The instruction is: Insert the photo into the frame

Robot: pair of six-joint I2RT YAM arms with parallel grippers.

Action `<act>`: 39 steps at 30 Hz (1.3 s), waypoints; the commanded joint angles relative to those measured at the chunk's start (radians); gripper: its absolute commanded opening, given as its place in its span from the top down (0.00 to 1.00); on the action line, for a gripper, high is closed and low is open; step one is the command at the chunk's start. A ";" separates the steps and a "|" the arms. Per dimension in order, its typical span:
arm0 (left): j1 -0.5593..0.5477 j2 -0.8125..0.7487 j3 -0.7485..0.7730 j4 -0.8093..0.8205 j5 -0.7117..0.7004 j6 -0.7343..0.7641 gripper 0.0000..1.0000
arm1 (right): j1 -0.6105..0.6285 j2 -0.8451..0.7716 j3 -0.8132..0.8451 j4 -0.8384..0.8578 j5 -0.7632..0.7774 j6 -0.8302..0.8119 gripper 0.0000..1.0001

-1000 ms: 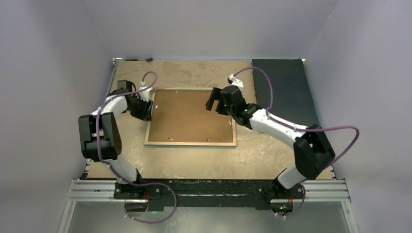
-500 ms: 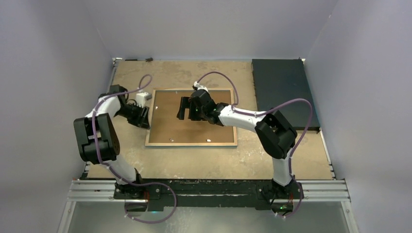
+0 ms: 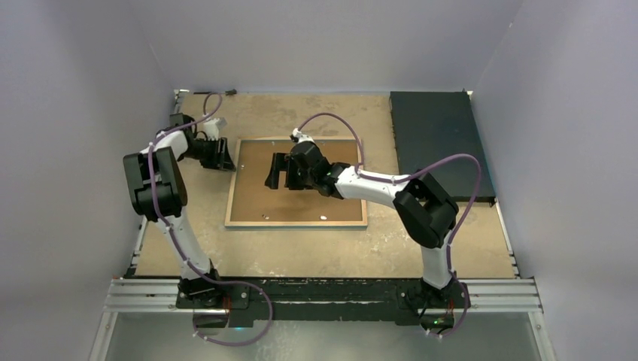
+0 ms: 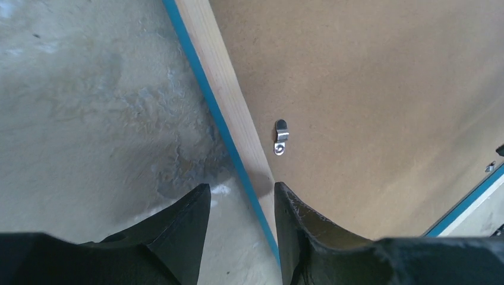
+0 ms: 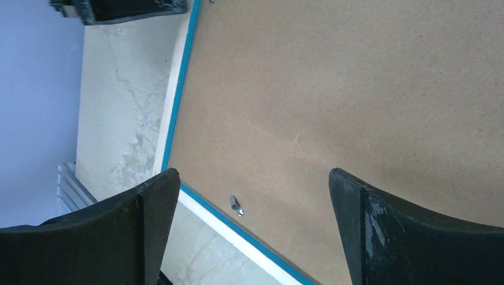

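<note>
The frame (image 3: 293, 223) lies face down on the table, tan rear rim up, with a brown backing board (image 3: 308, 199) in it. The photo is hidden. My left gripper (image 3: 223, 156) hovers beside the frame's far left corner. In the left wrist view it (image 4: 241, 193) is open, with the frame's blue edge and tan rim (image 4: 223, 77) passing under the gap and nothing held. My right gripper (image 3: 277, 171) hangs over the board's middle. Seen from its wrist, it (image 5: 254, 178) is wide open above the board (image 5: 356, 89) and the frame's blue-edged rim (image 5: 178, 101).
A dark rectangular mat (image 3: 440, 143) lies at the back right of the table. Small metal turn clips (image 4: 280, 138) (image 5: 236, 205) sit on the board near the rim. Side walls stand close on the left and right.
My right gripper has swung left from the frame's far right part to over its middle, still open. The left gripper has drawn back from the frame's left side toward its far left corner.
</note>
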 commanded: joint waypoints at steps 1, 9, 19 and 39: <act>-0.012 0.030 0.035 0.056 0.037 -0.076 0.57 | 0.003 -0.047 -0.012 0.046 -0.035 0.013 0.03; -0.011 0.044 -0.007 0.047 0.047 -0.046 0.78 | 0.003 -0.054 -0.046 0.064 -0.085 0.016 0.03; -0.013 -0.041 -0.213 0.015 0.058 0.065 0.92 | 0.002 0.051 0.033 0.113 -0.183 0.051 0.04; -0.012 -0.119 -0.362 -0.006 0.051 0.125 0.91 | 0.013 0.332 0.290 0.236 -0.241 0.154 0.07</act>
